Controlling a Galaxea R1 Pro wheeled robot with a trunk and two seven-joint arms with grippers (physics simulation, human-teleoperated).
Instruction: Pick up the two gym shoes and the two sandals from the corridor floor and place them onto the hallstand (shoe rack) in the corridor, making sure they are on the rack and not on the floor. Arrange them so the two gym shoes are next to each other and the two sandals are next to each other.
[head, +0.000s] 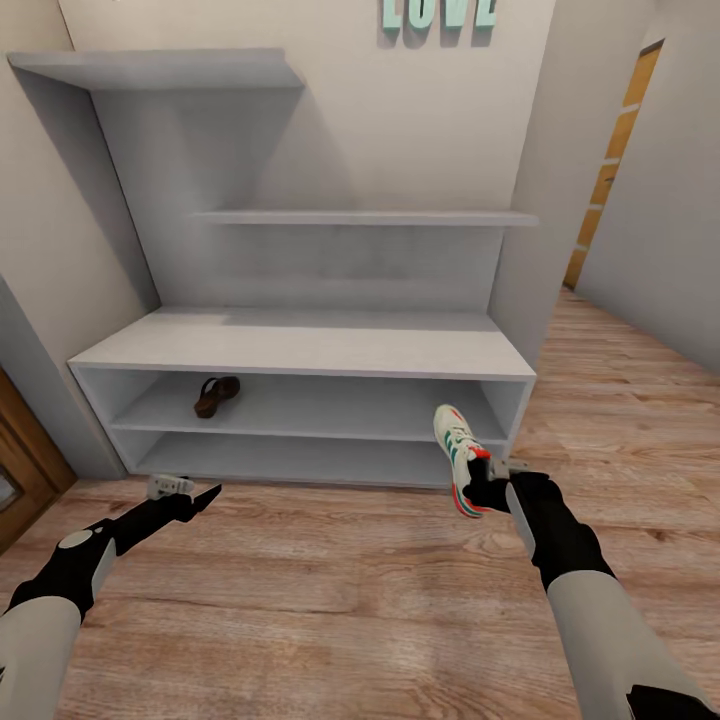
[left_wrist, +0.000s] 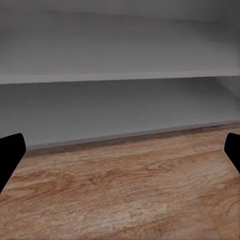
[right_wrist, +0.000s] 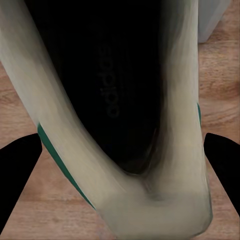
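The right claw (head: 478, 490) grips a white lace-up gym shoe with green stripes (head: 458, 455) by its heel, raised before the pale grey hallstand (head: 300, 352) for shelving, where one brown leather sandal (head: 215, 396) lies, while the left claw (head: 197, 497) hovers wide, empty.

We see the hallstand (head: 300, 350) in pale grey-white throughout. The sandal (head: 216, 395) on its upper shelf slot is dark brown. The gym shoe (head: 458, 455) is white with green side stripes and red-orange accents; its interior (right_wrist: 110, 85) reads black. The corridor floor (head: 330, 580) shows light brown wood-grain planks. Both arms are black, then white. Wall lettering (head: 437, 15) is pale teal.
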